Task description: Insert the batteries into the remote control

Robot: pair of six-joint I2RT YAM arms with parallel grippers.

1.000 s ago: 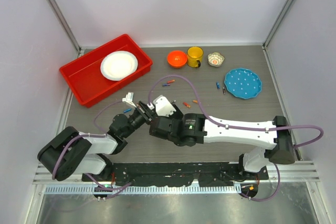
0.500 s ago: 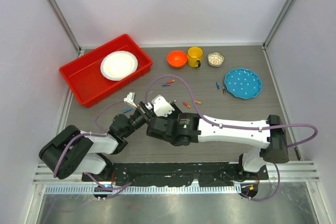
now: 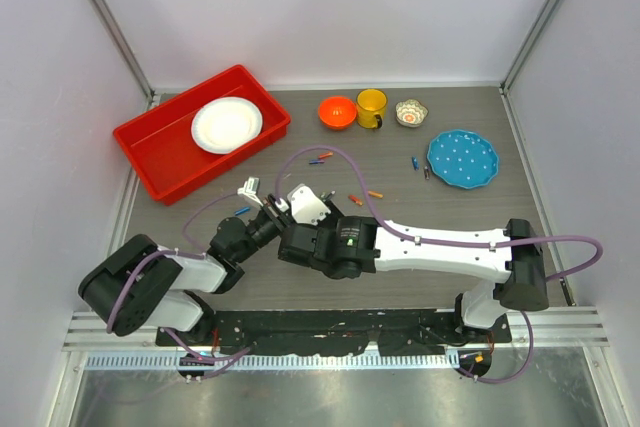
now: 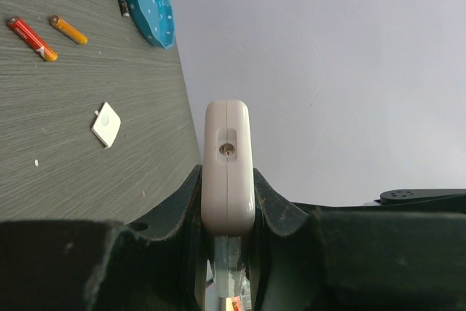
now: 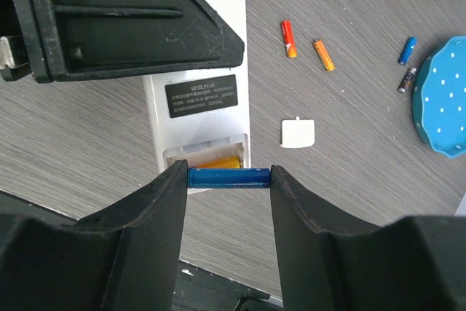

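The left arm [image 3: 185, 272], folded low, angles toward the middle of the table [image 3: 470, 207], and the left claw [image 4: 228, 205] clamps the white remote control [image 4: 228, 172]. The right arm [image 3: 450, 252] stretches across from the right. The right claw [image 5: 228, 178] pinches a blue battery [image 5: 240, 178] endwise at the remote's open compartment, where an orange battery [image 5: 218, 161] lies.

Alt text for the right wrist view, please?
The right pincer grips a blue battery end to end, at the open compartment of the white remote control, where an orange battery lies. A small white cover piece, loose batteries and a blue plate sit on the table beyond.
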